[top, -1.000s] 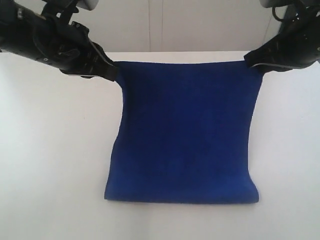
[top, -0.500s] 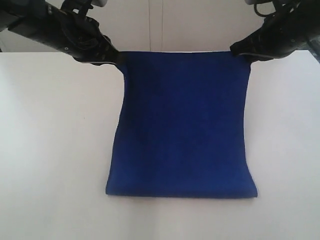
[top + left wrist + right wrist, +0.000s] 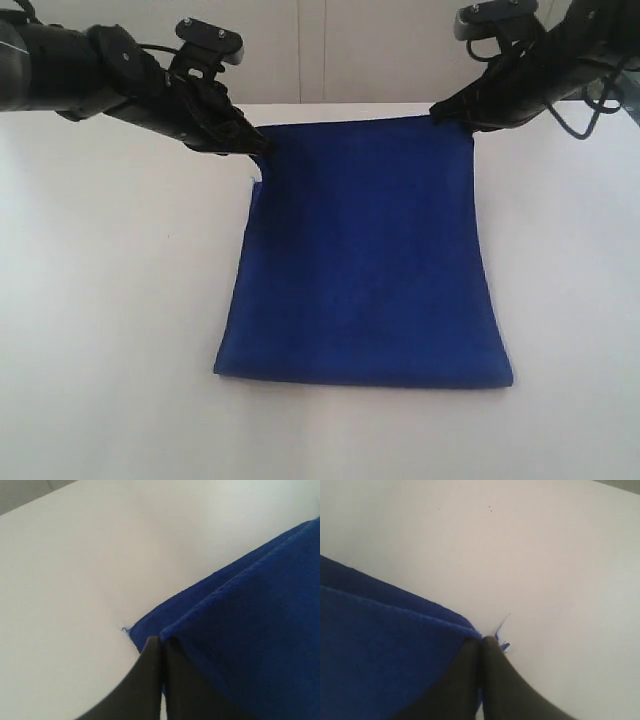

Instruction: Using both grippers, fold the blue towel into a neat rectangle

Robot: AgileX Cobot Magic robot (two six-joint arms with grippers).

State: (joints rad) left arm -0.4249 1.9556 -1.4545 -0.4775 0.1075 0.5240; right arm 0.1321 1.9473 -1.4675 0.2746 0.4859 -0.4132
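The blue towel (image 3: 365, 255) is being folded on the white table (image 3: 110, 300), its fold at the near edge and its free edge at the far side. My left gripper (image 3: 262, 150) is shut on the towel's far left corner, and my right gripper (image 3: 438, 114) is shut on the far right corner. In the left wrist view the black fingers (image 3: 150, 652) pinch the top layer of the towel (image 3: 250, 620), with a second layer showing beneath. In the right wrist view the fingers (image 3: 490, 647) clamp the towel (image 3: 380, 645) beside a loose thread (image 3: 501, 625).
The white table (image 3: 560, 300) stretches out on both sides of the towel. A pale wall (image 3: 330, 50) rises behind the table's far edge. Both black arms (image 3: 90, 75) reach in from the upper corners.
Both grippers have lowered and moved inward with the far corners. The towel's far edge is lower but still held up above the table and is narrower than before.
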